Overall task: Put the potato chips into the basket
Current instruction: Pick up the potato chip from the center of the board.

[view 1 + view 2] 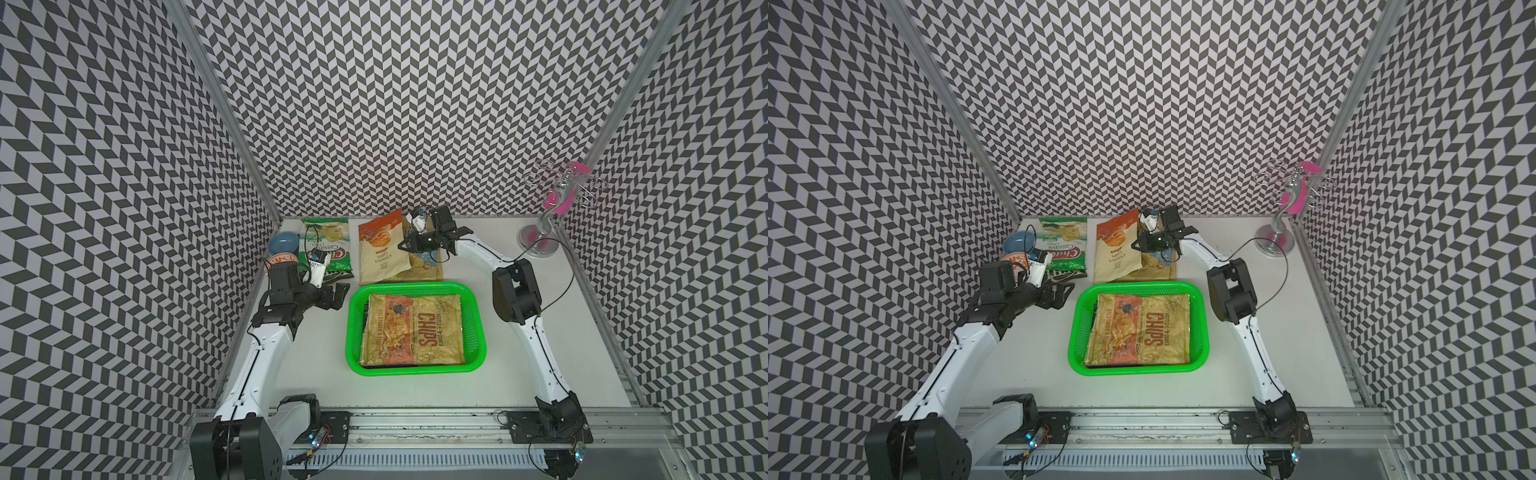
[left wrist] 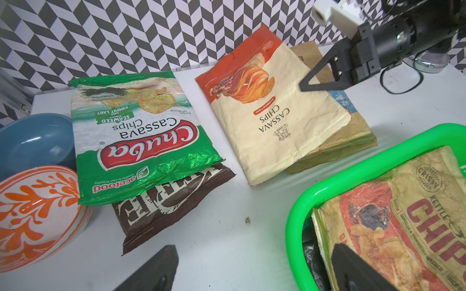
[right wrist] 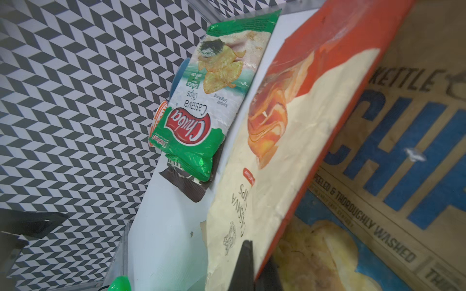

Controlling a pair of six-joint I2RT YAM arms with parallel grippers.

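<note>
At the far left a blue bowl [image 2: 32,141] and an orange-patterned bowl [image 2: 37,209] sat by the wall. Just beside them the left gripper [image 1: 338,296] hovered with its fingers spread wide and empty, near the green-white Chuba bag [image 2: 136,131], which lay on top of a brown Kettle bag [image 2: 166,209]. Further right the beige-orange cassava bag [image 1: 380,253] rested across a tan kraft bag [image 3: 408,141]. The right gripper [image 1: 402,246] had its fingers closed on the cassava bag's right edge, which tilted up off the kraft bag. The step in hand looked to be lifting this bag. Doing it well would mean raising it until its trailing edge cleared the kraft bag, so the lower one was not dragged along. It should then pass over the rim of the green basket [image 1: 415,370], where a kraft CHIPS bag [image 1: 415,328] already lay flat, and be released low and level. A thin edge pinch could slip, so a slow swing seemed wise. A silver stand [image 1: 544,224] stood well apart at the worktop's [image 1: 561,332] far right.
</note>
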